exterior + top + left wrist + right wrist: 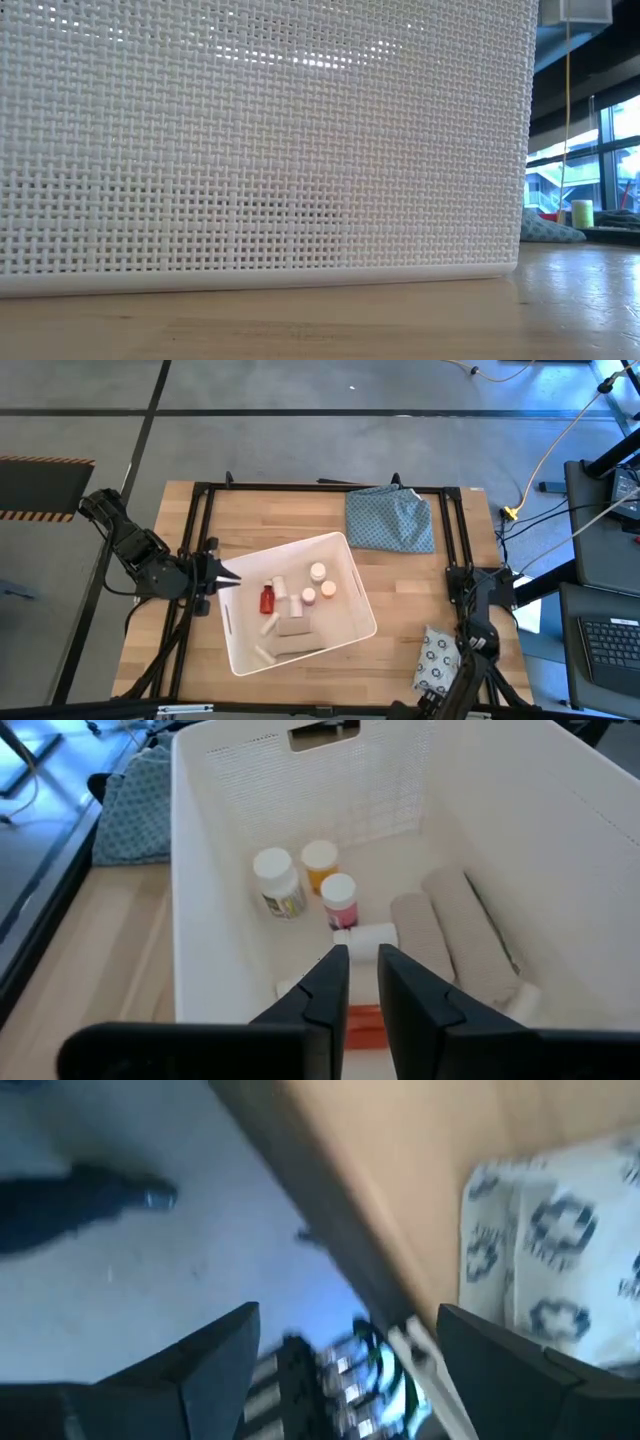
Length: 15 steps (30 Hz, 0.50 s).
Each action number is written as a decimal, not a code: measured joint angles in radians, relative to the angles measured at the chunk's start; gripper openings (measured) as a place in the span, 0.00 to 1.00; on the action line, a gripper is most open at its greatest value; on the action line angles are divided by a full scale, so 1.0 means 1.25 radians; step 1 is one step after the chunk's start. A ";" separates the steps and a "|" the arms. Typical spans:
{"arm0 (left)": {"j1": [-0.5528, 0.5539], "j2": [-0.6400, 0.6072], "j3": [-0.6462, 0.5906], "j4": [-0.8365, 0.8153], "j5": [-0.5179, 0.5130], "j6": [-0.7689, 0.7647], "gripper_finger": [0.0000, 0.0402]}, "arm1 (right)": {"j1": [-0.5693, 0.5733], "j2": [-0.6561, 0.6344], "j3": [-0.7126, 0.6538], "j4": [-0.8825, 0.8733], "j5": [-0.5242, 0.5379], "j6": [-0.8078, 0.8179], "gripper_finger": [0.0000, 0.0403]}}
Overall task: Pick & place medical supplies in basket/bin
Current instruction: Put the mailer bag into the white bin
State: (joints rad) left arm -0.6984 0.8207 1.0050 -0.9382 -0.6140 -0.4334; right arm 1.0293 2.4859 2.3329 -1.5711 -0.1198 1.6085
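The white tub [240, 650] stands mid-table, and its woven wall [260, 140] fills the low view. Inside lie a red bottle [267, 600], white bottles [317, 572] [277, 880], short white tubes [297, 603] and flat grey packs [296, 628] [455, 925]. My left gripper [230, 578] [362, 965] hangs over the tub's left rim, shut and holding nothing, with the red bottle [365, 1023] below its tips. A ring-printed packet [437, 660] [560, 1250] lies flat on the table near the right front corner. My right gripper [345, 1340] is open beside it, by the table's near edge.
A blue-green patterned cloth [392, 518] lies crumpled at the table's far right. A black frame [205, 510] runs along the table's edges. Bare wood [400, 585] shows between the tub and the right arm's base [480, 595]. Cables and a keyboard [608, 645] sit beyond the right edge.
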 joint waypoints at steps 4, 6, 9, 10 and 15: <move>0.000 0.000 0.000 0.000 -0.027 0.002 0.12 | -0.015 0.000 0.000 0.000 -0.102 -0.060 0.75; 0.000 0.000 0.000 0.000 -0.048 0.021 0.12 | -0.020 0.000 0.000 0.000 -0.115 -0.085 0.73; 0.000 0.000 0.000 0.000 -0.077 0.048 0.12 | -0.026 0.000 0.000 0.000 -0.115 -0.118 0.68; 0.000 0.000 0.000 0.000 -0.083 0.050 0.12 | -0.029 0.000 0.000 0.000 -0.113 -0.120 0.67; 0.000 0.000 0.000 0.000 -0.103 0.076 0.13 | -0.044 -0.020 0.000 0.000 -0.098 -0.185 0.61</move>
State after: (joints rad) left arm -0.6983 0.8207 1.0050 -0.9382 -0.7429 -0.3386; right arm 0.9740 2.4612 2.3326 -1.5707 -0.2417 1.3776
